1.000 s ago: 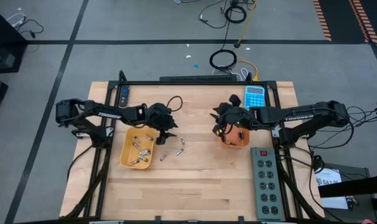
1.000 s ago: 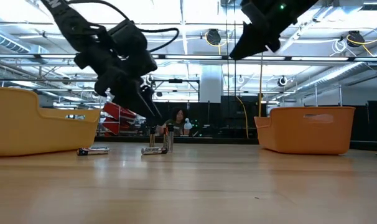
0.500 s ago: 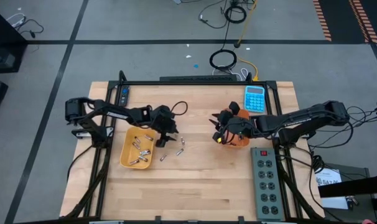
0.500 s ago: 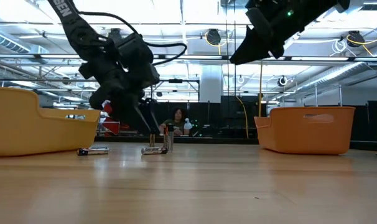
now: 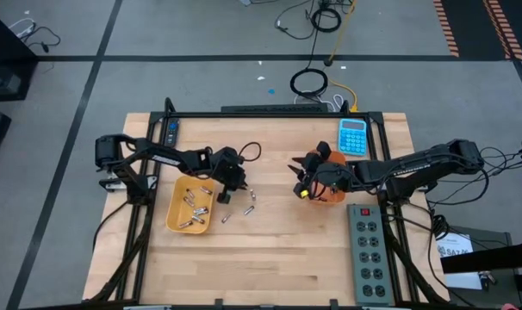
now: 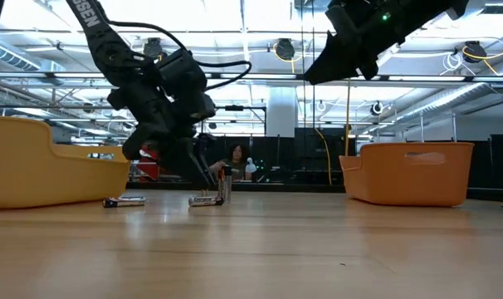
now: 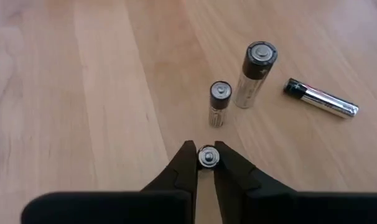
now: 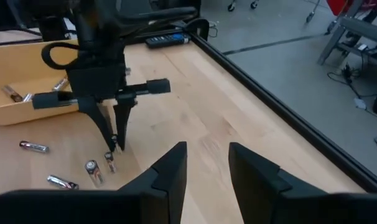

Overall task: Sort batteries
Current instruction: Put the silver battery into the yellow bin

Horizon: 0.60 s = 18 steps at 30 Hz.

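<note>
The left hand (image 7: 207, 163) pinches an upright battery (image 7: 208, 156) near the worktop's middle; the right hand (image 8: 207, 163) hovers half-open, empty.

Robotics lab or workshop: wooden table (image 5: 270, 258) on grey concrete floor (image 5: 201, 30), loose cables (image 5: 309, 83), exposed ceiling lighting (image 6: 260, 17).

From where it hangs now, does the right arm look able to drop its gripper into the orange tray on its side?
Probably yes: the right gripper hangs above the orange tray, nothing between them, and the left gripper is busy across the table on a battery.
</note>
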Tool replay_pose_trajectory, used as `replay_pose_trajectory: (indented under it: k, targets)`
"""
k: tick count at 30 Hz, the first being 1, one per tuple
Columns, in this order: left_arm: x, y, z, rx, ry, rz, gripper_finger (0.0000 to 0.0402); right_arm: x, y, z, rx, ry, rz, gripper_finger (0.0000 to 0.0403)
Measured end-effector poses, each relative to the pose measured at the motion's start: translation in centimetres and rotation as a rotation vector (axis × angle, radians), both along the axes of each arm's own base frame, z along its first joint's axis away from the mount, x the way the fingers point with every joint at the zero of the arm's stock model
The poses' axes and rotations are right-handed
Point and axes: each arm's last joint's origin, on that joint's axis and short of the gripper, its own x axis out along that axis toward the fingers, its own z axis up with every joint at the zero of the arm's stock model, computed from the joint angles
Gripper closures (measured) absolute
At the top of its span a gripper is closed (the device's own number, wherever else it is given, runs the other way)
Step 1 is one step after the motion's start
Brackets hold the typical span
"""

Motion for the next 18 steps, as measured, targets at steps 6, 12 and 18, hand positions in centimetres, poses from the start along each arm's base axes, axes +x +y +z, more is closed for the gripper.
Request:
replay_pose_trajectory:
  k: [6, 12, 18]
  targets:
    - [0.3, -0.4, 1.2, 0.025, 0.012, 0.027, 0.0368, 0.1, -0.6, 0.0, 0.003, -0.005, -0.015, 0.0294]
    - [0.1, -0.8, 6.9, 0.051, -0.013, 0.123, 0.0368, -0.1, 0.1, -0.2, 0.004, 0.026, 0.01, 0.0294]
    - [-4.0, -4.7, 10.8, -0.127, 0.129, 0.245, 0.0368, -1.1, 0.8, 0.3, -0.004, 0.059, 0.049, 0.0294]
